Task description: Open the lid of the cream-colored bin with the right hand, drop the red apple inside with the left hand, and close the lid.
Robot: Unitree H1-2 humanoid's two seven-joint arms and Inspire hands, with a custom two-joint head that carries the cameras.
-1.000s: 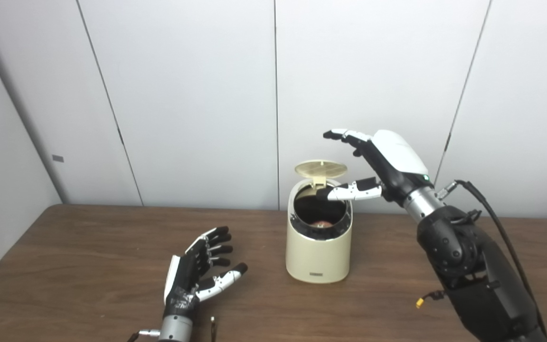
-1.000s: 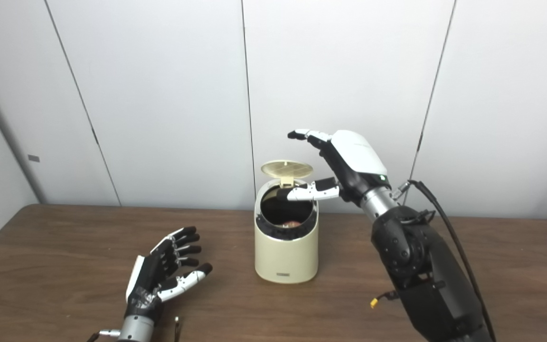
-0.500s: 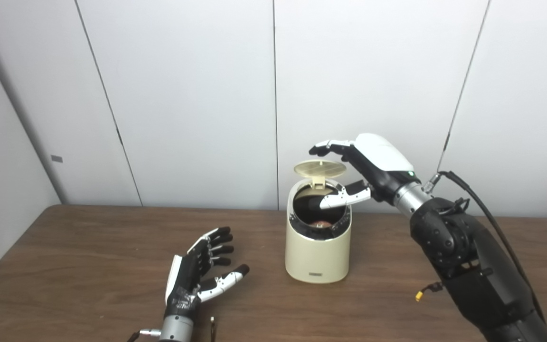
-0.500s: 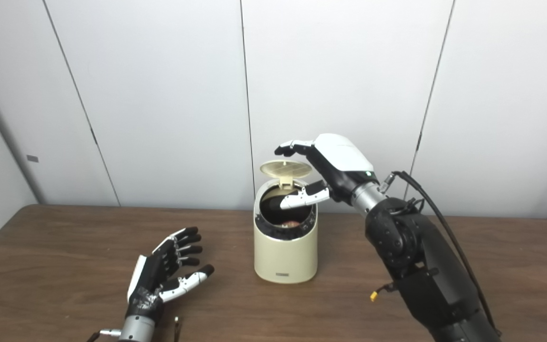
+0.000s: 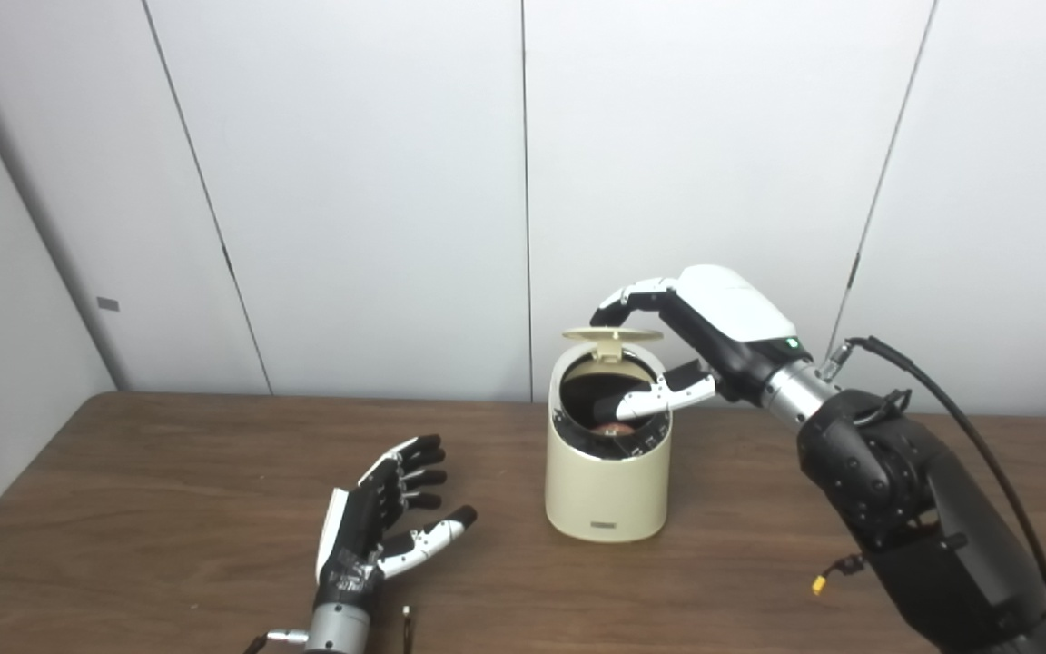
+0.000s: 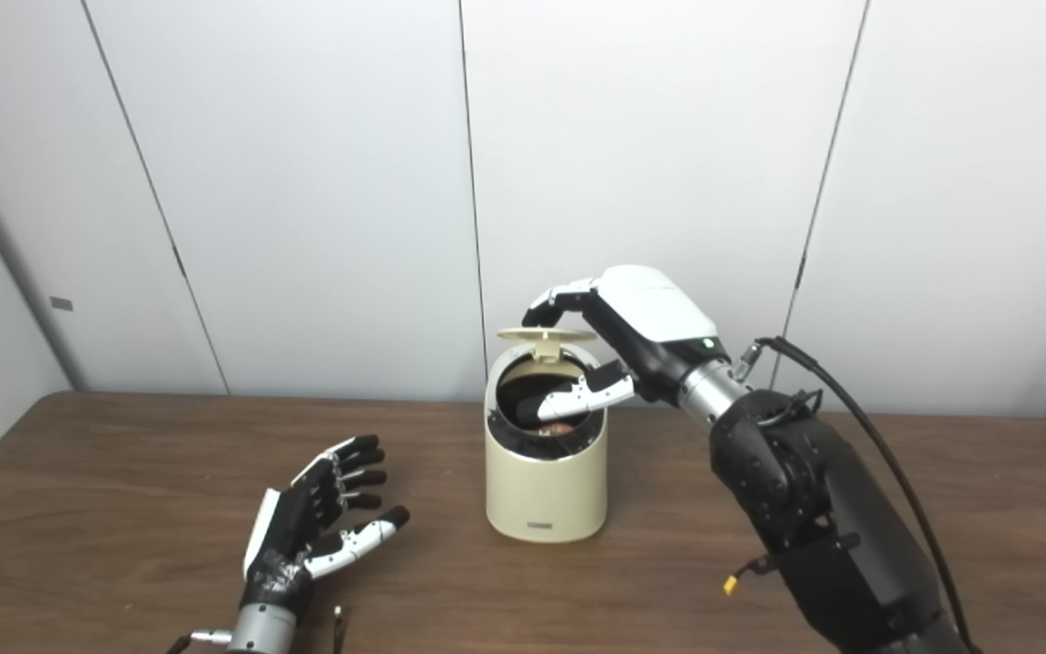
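Note:
The cream-colored bin [image 5: 607, 472] stands mid-table. Its hinged lid [image 5: 612, 335] is tipped forward, almost level above the opening. A bit of the red apple [image 5: 613, 428] shows inside the bin. My right hand [image 5: 700, 331] is over the bin from the right, open, with fingers curled down onto the lid's back edge and the thumb reaching across the opening. My left hand [image 5: 387, 513] rests low over the table to the bin's left, open and holding nothing.
The brown wooden table [image 5: 169, 509] runs to white wall panels behind the bin. A black cable [image 5: 959, 418] loops off my right forearm. A small metal piece [image 5: 406, 627] lies by my left wrist at the front edge.
My right hand moved left and down over the bin, and its fingers curled onto the lid. The lid swung from upright to nearly level. The left hand stayed put.

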